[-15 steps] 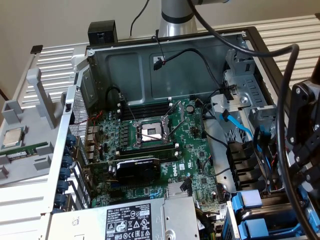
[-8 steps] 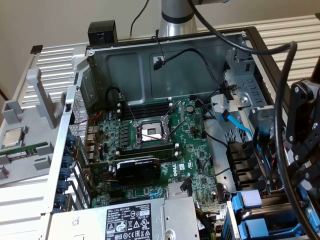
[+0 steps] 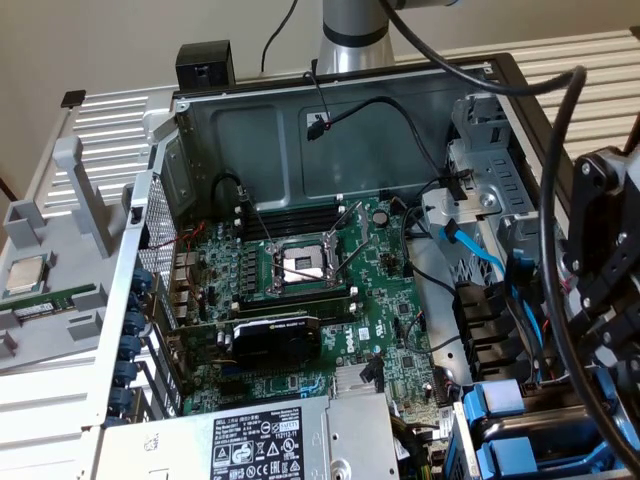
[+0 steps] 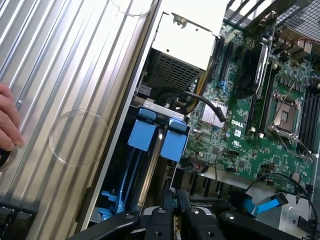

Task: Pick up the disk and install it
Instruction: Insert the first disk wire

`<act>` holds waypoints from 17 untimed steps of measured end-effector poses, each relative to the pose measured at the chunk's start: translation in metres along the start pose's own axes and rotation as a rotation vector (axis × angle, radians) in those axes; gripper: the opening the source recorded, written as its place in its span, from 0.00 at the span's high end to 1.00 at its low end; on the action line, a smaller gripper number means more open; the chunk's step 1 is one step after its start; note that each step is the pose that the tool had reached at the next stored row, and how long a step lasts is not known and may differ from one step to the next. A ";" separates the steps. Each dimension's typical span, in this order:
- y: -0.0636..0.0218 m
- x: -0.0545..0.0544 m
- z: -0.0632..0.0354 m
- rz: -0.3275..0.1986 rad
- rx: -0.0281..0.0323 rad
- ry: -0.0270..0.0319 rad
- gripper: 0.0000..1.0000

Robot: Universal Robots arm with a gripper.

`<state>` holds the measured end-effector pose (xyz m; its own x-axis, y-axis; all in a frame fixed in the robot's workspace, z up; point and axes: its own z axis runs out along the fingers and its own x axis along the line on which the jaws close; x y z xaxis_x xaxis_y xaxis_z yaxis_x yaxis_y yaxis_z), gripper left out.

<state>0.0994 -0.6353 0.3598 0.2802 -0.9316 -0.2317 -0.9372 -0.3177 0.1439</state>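
Observation:
Blue framing stands edge-up in the drive bay at the corner of the open computer case. Whether it belongs to one drive or more, and which part of it is the disk, I cannot tell. In the exterior view the blue framing shows at the lower right. My gripper hovers above the bay, a little off from the blue framing, its black fingers shut with nothing visible between them. In the exterior view the gripper hangs at the right edge, over the case's drive side.
The motherboard fills the case, with an open processor socket, a graphics card and the power supply. Black and blue cables run near the bay. A hand rests on the ribbed table. A chip lies at the exterior view's left.

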 end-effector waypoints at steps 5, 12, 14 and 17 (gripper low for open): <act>-0.0004 -0.002 0.0007 0.007 -0.0022 0.0107 0.84; 0.0006 -0.003 0.0009 0.069 0.0126 0.0037 0.84; 0.0014 -0.003 0.0012 0.087 0.0165 0.0021 0.84; 0.0016 -0.003 0.0014 0.107 0.0203 0.0063 0.84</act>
<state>0.0969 -0.6329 0.3594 0.1794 -0.9611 -0.2101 -0.9659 -0.2126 0.1480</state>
